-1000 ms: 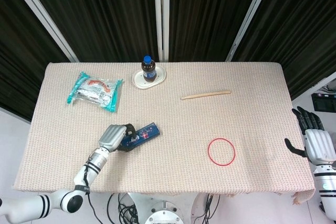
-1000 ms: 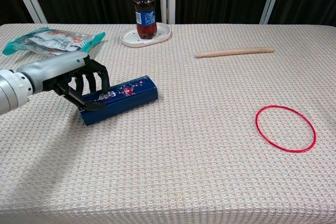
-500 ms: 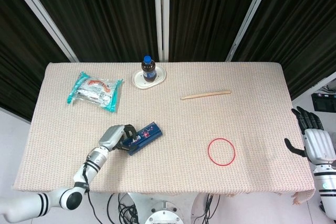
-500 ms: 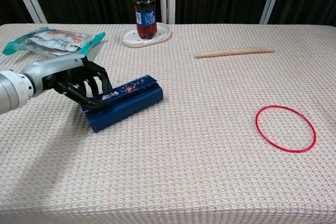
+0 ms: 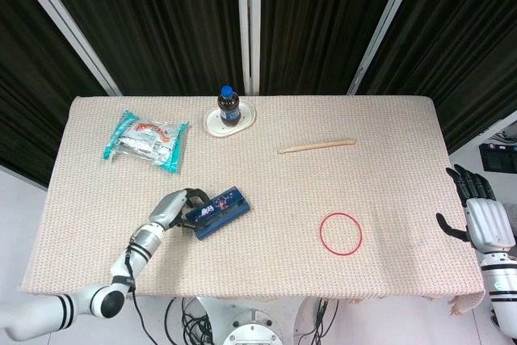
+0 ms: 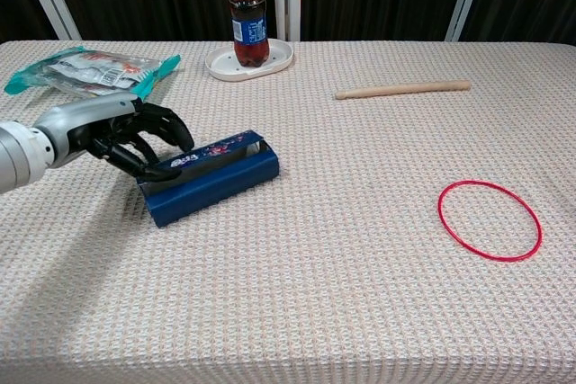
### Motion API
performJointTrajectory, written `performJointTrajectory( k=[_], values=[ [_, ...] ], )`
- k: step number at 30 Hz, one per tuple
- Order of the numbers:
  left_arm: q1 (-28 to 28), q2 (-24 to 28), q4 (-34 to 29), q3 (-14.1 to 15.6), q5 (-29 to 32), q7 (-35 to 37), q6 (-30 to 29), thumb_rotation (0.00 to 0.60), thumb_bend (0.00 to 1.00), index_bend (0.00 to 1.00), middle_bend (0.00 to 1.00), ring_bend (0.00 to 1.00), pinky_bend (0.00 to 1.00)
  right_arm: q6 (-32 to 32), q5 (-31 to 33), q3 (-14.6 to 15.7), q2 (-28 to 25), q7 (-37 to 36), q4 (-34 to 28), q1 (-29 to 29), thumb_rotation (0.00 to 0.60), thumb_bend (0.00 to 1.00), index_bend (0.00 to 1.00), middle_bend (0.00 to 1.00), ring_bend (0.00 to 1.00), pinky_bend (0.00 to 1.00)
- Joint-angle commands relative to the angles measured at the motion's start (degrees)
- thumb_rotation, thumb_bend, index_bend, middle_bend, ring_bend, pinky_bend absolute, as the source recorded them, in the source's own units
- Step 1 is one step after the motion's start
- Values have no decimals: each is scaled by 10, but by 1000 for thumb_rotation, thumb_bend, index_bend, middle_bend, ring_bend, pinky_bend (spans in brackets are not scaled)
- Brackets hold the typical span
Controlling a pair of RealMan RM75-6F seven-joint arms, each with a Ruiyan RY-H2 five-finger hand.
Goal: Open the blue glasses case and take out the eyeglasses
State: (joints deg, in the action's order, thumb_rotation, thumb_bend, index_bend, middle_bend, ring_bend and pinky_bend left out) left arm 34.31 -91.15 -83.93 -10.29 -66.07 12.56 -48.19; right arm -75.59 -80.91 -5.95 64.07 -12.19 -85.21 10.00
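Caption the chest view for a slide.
Left hand lifts the lid of the blue glasses case on the woven tablecloth, cola bottle behind.

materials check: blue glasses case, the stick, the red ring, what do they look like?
Blue glasses case: looks like a rigid shell with a smooth, slightly glossy printed skin; plastic or coated board, cannot tell which. Stick: pale tan, matte, evenly round, probably bare wood. Red ring: thin, uniform and bright; could be rubber or plastic.
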Motion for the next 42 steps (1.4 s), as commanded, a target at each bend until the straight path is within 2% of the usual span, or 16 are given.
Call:
performJointTrajectory(
  k=[1,4,11,15,20,27,32,42],
  values=[
    [-5,-20,25,1,-14,-23,-37,600,483,255,137,38,198,0,0,0,0,-1,0,0,600,282,0,0,0,0],
    [-9,-44,55,0,-29,-62,-86,600,466,210,107,13,165,1,1,0,-1,-1,0,0,600,283,0,0,0,0],
    [-20,-84,107,-12,-61,-129,-188,600,460,173,90,0,135,1,0,0,-2,-8,0,0,600,286,0,0,0,0],
    [-25,-66,92,-13,-75,-132,-205,600,462,173,104,0,137,0,0,-1,-1,-10,2,0,600,287,0,0,0,0],
    [-25,-19,44,9,-120,-104,-195,600,484,173,178,17,151,-2,0,-1,0,-8,1,0,600,290,0,0,0,0],
    [16,39,-16,77,-226,-36,-119,600,529,173,305,71,189,-5,0,-1,1,-2,-2,-1,600,291,0,0,0,0],
    [45,26,-10,100,-267,-33,-86,600,530,173,328,71,183,-5,0,-1,1,-5,-1,-1,600,294,0,0,0,0],
    [79,-18,33,98,-284,-55,-68,600,530,166,327,44,149,-4,3,-4,2,-14,5,-1,600,296,0,0,0,0]
  ],
)
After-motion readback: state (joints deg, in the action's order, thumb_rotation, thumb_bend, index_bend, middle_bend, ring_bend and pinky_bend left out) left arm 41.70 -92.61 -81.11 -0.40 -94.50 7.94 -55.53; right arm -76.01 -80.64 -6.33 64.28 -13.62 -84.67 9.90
